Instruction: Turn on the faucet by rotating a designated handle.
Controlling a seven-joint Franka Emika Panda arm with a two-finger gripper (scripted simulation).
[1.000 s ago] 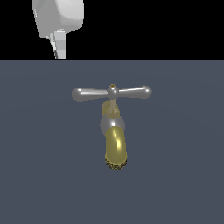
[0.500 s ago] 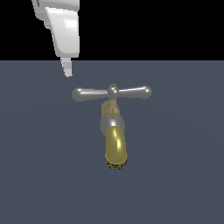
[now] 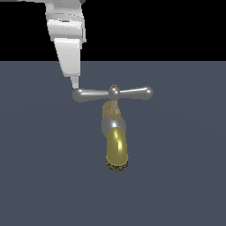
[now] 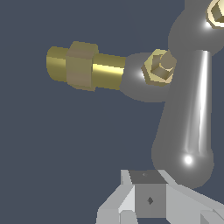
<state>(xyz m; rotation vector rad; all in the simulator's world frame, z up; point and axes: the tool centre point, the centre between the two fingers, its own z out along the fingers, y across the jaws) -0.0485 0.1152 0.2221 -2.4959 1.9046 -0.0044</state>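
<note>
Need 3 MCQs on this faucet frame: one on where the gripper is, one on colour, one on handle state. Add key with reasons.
1. Where is the gripper tip?
A. At the spout mouth
B. At the handle end on the exterior view's left
C. At the handle end on the exterior view's right

2. What colour is the curved spout of the faucet?
A. Brass-yellow
B. Red
C. White

3. How does the handle lie in the exterior view?
A. Pointing straight up
B. Missing from the stem
C. Roughly level, crossing above the spout

Key:
1 B: the white fingertip meets the bulbous silver end on that side.
2 A: the spout shines yellow below a silver collar.
3 C: both rounded ends sit at about the same height.
</note>
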